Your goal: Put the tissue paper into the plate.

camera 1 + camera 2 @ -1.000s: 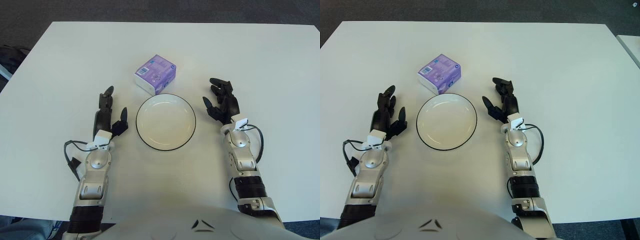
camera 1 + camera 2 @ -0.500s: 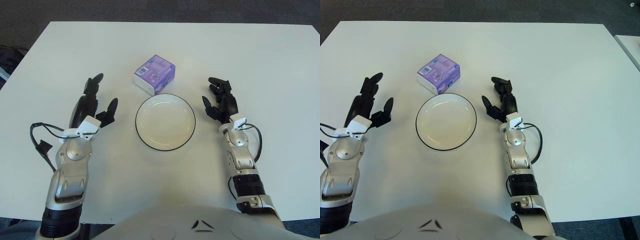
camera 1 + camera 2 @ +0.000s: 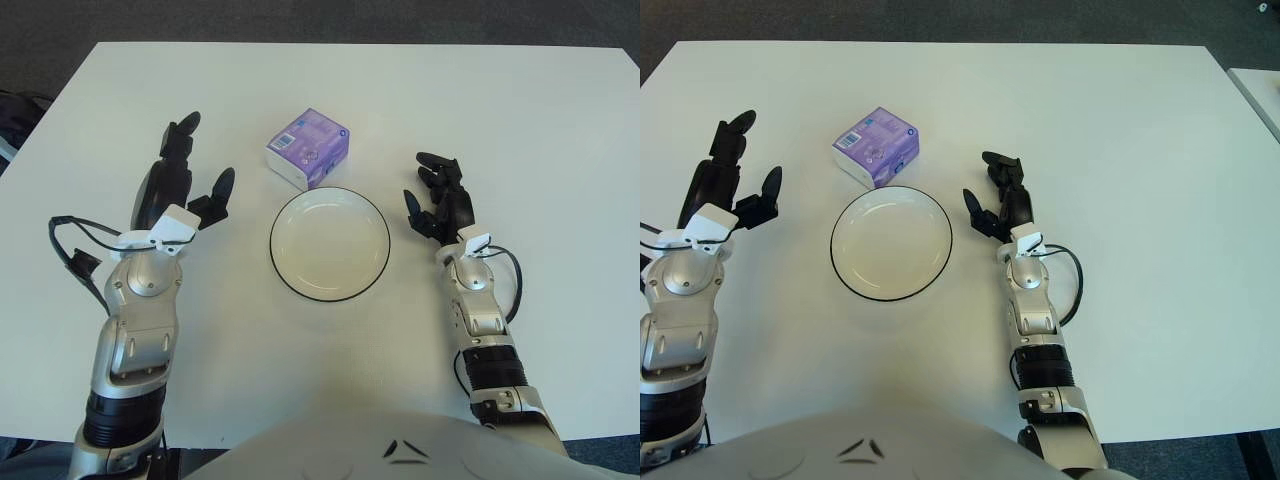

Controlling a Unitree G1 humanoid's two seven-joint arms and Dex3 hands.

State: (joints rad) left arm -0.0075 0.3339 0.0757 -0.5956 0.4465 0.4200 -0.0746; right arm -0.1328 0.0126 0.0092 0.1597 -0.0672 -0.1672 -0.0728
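Tissue pack [image 3: 308, 148] touches the plate [image 3: 330, 285] rim; left robot hand [image 3: 181, 186] spread well apart, holding nothing.

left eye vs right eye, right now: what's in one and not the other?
Only the left eye view shows a dark object on the floor beyond the table's left edge. Only the right eye view shows a pale second surface past the right edge. Both show the white table, the purple tissue paper pack just behind the empty black-rimmed white plate, the raised left hand open left of the plate, and the right hand open on its right.
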